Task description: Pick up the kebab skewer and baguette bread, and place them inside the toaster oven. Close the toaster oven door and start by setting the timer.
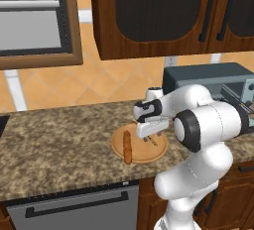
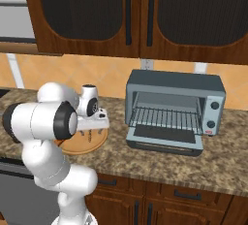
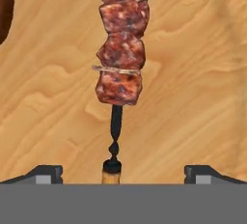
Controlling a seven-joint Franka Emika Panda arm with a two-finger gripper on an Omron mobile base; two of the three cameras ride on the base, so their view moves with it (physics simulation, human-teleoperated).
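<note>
Jaws are held wide open and empty above the skewer (image 3: 120,44) on the board (image 3: 193,73); if closed off-centre, it could be nudged away.

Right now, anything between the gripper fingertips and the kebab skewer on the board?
Nothing in the way. In the hand view the open gripper straddles the kebab skewer handle end; only bare wooden board lies between each fingertip and the stick.

Even, bright rendered light all round; soft shading beneath the upper cabinets (image 2: 131,15), no glare, slightly coarse textures, everything equally sharp
</note>
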